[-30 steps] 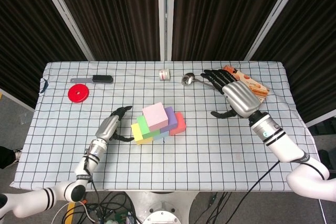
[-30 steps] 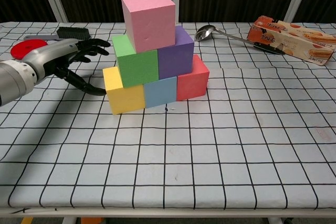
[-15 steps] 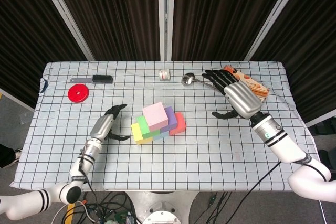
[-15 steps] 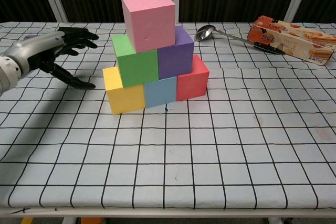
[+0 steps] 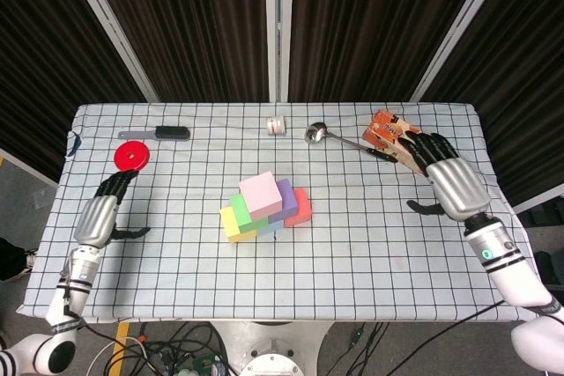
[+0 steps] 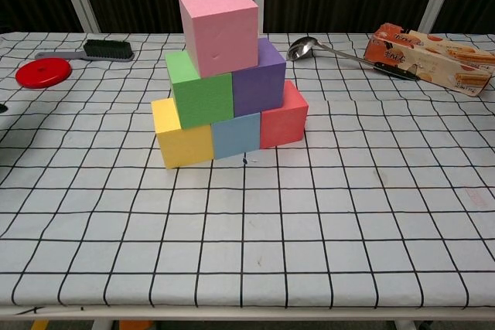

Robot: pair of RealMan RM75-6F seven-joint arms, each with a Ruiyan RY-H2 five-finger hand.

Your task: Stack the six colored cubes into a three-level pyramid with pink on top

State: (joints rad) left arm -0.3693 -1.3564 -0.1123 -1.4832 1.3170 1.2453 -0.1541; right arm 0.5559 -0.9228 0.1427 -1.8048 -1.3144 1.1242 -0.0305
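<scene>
Standing near the middle of the checked table [image 6: 325, 222], the six cubes form a finished three-level pyramid. Bottom row, left to right in the chest view: yellow cube [image 6: 182, 133], blue cube [image 6: 236, 134], red cube [image 6: 283, 119]. Second row: green cube [image 6: 199, 88] and purple cube [image 6: 259, 79], touching side by side. Top: pink cube [image 6: 219, 29], resting across the seam of the green and purple ones.

Left hand [image 5: 100, 212] hovers near the table's left edge, well apart from the stack, fingers spread and holding nothing. Right hand [image 5: 451, 180] hangs toward the right edge, likewise with fingers apart and empty; its fingertips reach toward the orange box [image 6: 429, 57].

Farther back lie a ladle [image 6: 325, 51] just beside the box, a red disc [image 6: 43, 73], a black brush [image 6: 97, 50], and, seen only from the head camera, a small white roll [image 5: 277, 125] near the far edge.
</scene>
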